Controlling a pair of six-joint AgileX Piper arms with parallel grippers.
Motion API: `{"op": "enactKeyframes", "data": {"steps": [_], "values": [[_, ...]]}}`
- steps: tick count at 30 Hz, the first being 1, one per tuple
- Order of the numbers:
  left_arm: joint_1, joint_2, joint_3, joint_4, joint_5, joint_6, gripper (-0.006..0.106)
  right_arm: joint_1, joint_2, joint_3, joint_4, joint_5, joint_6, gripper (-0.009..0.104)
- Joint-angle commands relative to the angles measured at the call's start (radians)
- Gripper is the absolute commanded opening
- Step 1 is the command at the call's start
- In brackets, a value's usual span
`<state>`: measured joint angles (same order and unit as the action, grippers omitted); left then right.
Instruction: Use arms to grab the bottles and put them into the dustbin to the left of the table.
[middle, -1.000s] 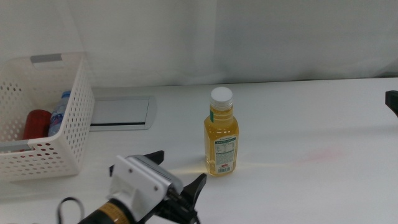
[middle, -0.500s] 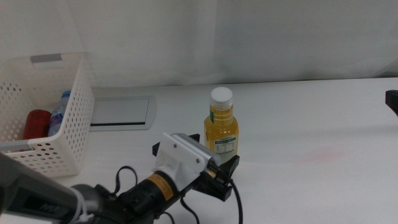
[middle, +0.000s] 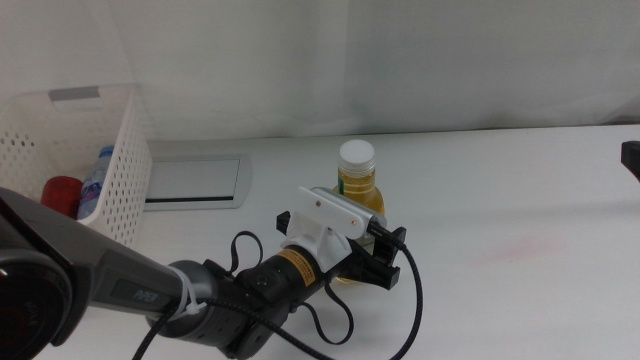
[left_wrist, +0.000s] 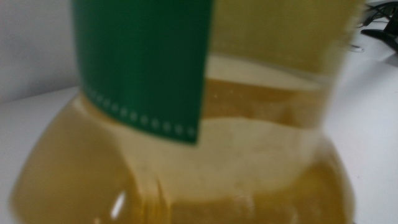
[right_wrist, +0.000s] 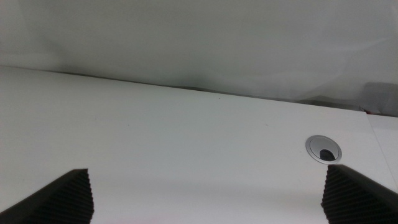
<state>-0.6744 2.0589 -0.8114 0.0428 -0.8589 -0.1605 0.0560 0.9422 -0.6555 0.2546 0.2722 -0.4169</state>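
Left hand (middle: 372, 258) sits right up against the lower body of the yellow tea bottle (middle: 359, 190), its dark fingers reaching past the base on either side, though whether they are already pressing the plastic or merely flanking it I cannot tell; the left wrist view is filled with amber liquid and the green label (left_wrist: 143, 62) and shows no fingers at all. That bottle stands upright near the middle of the white surface (middle: 500, 190), white cap (middle: 357, 152) on, and looks nearly full, so I judge it fairly heavy for its size, with smooth, slightly yielding walls that could slip. A hold around the labelled mid-body, below the shoulder, seems safest, firm enough not to let it slide. Coming in low from the left, the arm lies almost level with the surface, its white housing (middle: 330, 220) tilted towards the bottle. Well to the left, the dustbin (middle: 100, 210) already holds the small water bottle (middle: 97, 180) and the red can (middle: 60, 195). Right hand (right_wrist: 205, 193) waits spread wide over bare surface, holding nothing.
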Motion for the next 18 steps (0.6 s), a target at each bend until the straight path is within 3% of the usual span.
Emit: {"op": "enactKeyframes", "data": {"steps": [1, 4, 6, 8, 9, 18], "values": [[-0.004, 0.007, -0.018, 0.000, 0.029, -0.015, 0.082, -0.007, -0.005, 0.005, 0.000, -0.018, -0.002, 0.100], [-0.004, 0.007, -0.034, -0.002, 0.069, -0.022, 0.068, -0.007, -0.005, 0.005, 0.000, -0.018, -0.002, 0.100], [-0.004, 0.007, -0.037, -0.005, 0.079, -0.022, 0.041, -0.007, -0.005, 0.005, 0.000, -0.018, -0.002, 0.100], [-0.004, 0.007, -0.037, -0.005, 0.083, -0.022, 0.003, -0.007, -0.005, 0.005, 0.000, -0.018, -0.002, 0.100], [-0.004, 0.005, -0.037, -0.005, 0.086, -0.020, -0.003, -0.007, -0.005, 0.005, 0.000, -0.018, -0.002, 0.100], [0.022, -0.148, -0.093, -0.005, 0.298, -0.012, -0.003, -0.007, -0.005, 0.005, 0.000, -0.018, -0.002, 0.100]]}}
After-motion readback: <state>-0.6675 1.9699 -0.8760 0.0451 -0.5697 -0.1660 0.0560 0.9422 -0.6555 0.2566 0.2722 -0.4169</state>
